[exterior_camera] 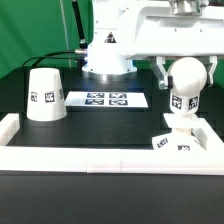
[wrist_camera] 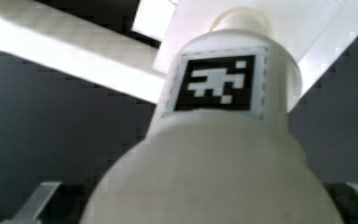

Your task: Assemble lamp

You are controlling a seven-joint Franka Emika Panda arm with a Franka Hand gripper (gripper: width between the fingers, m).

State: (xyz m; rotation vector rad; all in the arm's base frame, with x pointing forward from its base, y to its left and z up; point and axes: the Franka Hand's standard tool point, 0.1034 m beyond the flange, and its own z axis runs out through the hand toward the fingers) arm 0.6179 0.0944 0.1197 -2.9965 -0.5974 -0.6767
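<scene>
White bulb (exterior_camera: 184, 98) stands stem-down on the base (exterior_camera: 172, 143) at the exterior view's right; the gripper (exterior_camera: 186, 72) seems clamped around its ball; seating looks unconfirmed; the shade (exterior_camera: 45, 95) sits well apart, not yet mounted.

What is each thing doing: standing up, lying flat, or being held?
White ball-shaped plastic bulb on a stem: upright, stem down on the base.
White base with a flared foot: standing upright under the bulb.
White tapered cup-like shade: standing wide end down, untouched.
Two-finger gripper: fingers either side of the bulb's ball; gripping it.
Thin white marker board: lying flat.
</scene>
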